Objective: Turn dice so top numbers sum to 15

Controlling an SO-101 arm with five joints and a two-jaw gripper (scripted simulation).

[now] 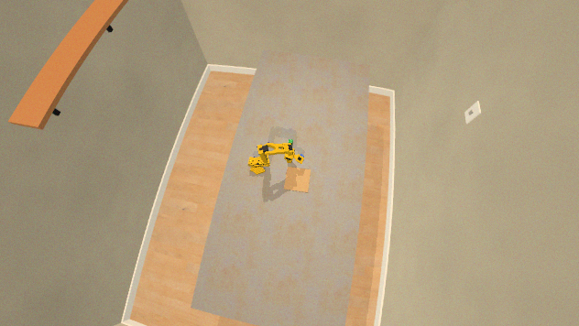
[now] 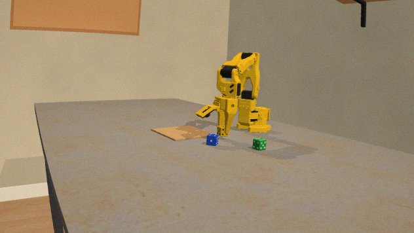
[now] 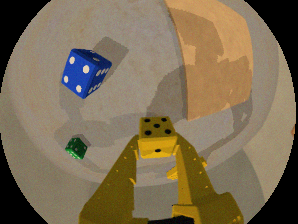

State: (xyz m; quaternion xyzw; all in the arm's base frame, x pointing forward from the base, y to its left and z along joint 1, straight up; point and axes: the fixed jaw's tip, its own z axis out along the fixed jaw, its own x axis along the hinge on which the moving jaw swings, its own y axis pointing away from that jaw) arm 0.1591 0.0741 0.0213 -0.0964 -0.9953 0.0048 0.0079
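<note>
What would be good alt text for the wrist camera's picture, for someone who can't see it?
A yellow gripper is closed on a yellow die whose five-dot face points at the camera. A blue die and a green die lie to the left on a gray table, with a tan mat at upper right.

The mottled grey counter (image 1: 284, 247) (image 2: 229, 183) (image 3: 135, 30) carries the tan mat (image 1: 300, 179) (image 2: 175, 133) (image 3: 220, 75), lying flat. The blue die (image 2: 212, 139) (image 3: 84, 73) rests directly on the counter, beside the mat. The green die (image 2: 259, 144) (image 3: 76, 148) sits there too, farther from the mat.
</note>
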